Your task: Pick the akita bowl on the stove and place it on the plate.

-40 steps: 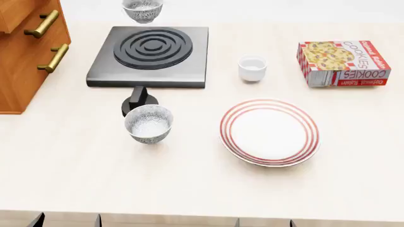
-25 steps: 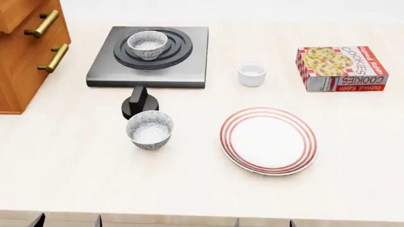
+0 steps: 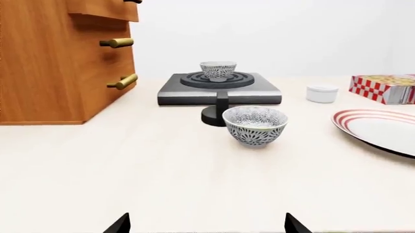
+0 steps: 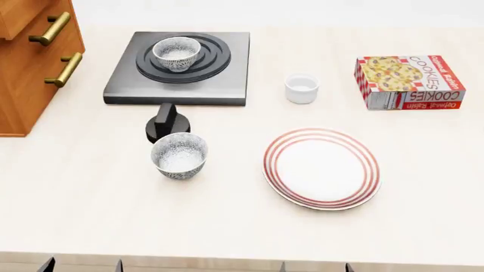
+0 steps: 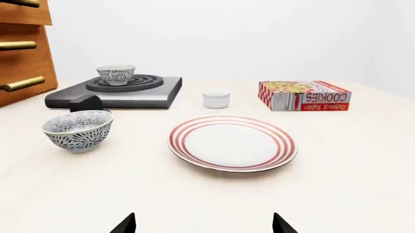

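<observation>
Both end effectors are waiting spread apart and empty; the twin bowl point(image 4: 179, 156), lying nearer than the akita bowl point(image 4: 175, 54), is risking a mistaken grab.

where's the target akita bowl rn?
Head view, upper left: the akita bowl sits upright on the stove rings, beyond the knob and the twin bowl on the table.

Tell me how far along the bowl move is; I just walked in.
Nothing looks done: the akita bowl sits on the stove's rings and the plate is bare. Nothing is in hand; both grippers' tips barely show at the wrist views' edges, apart, holding nothing. Reach, grasp, carry and placing all remain. The twin bowl stays put.
</observation>
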Robot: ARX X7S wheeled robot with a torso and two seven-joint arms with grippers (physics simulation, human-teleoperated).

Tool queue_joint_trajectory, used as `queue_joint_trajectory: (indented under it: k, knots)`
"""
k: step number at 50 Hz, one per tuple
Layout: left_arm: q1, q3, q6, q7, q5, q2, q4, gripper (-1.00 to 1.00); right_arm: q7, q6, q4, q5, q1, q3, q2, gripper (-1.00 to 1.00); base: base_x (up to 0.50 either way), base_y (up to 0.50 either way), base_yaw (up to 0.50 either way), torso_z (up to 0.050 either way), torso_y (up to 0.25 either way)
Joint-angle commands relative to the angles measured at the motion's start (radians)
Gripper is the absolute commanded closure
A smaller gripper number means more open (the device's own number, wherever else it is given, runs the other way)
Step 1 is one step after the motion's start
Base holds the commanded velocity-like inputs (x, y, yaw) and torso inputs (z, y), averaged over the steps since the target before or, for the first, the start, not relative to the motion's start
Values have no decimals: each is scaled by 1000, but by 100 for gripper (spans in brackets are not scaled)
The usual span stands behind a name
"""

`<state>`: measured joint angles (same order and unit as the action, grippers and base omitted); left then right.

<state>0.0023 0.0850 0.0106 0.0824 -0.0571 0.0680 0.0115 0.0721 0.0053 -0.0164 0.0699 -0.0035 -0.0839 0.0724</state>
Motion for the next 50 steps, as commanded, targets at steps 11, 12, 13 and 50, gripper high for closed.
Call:
queue_joint_trajectory:
  k: [11,12,13,50]
  knots:
    - [3,6,-7,23,-10,10,-16,-100,-16,213,-307,-25,106,-73,8,-100,0,0,0,0,0]
    - [0,7,-4,23,-11,11,-10,-100,-12,236,-329,-30,118,-79,8,-100,0,0,0,0,0]
    - [-3,9,2,24,-12,12,-2,-100,-10,250,-342,-29,126,-81,8,-100,0,0,0,0,0]
    - [-8,54,11,72,-42,49,4,-100,75,1331,-695,112,826,228,100,-100,0,0,0,0,0]
